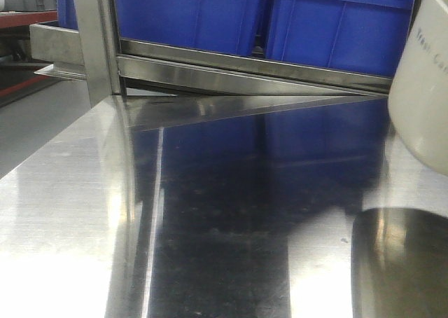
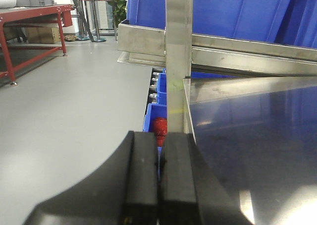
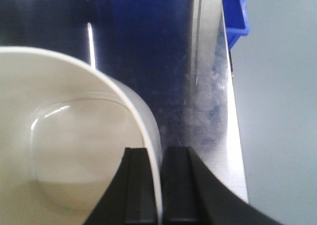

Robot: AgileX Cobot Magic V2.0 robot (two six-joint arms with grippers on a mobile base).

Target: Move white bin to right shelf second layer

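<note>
Left gripper [image 2: 159, 153]: 2 matte black fingers [image 2: 142, 175], flat rectangular inner faces, squared tips, outer sides flaring in curved shoulders toward the base.
Right gripper [image 3: 157, 155]: 2 black fingers, same blocky form, same flared base.

— How much of the white bin [image 1: 422, 87] did the front view show?
— Only its left flank. The right edge cut off the rest, and the printed letters [image 1: 428, 50] ran out of frame, too blurred to read whole.
— And from the right wrist?
— It ran off the left and bottom edges, and the stretch of rim the right gripper clamped showed as a pale line between its fingers.
— The blue crates [image 1: 189, 17]?
— Their tops were cut off. A steel post [image 1: 94, 38] covered part of one.
— Anything lower down?
— In the left wrist view, something red [image 2: 159, 127] sat in a small blue bin [image 2: 152, 115], half behind the post and too small to name.
</note>
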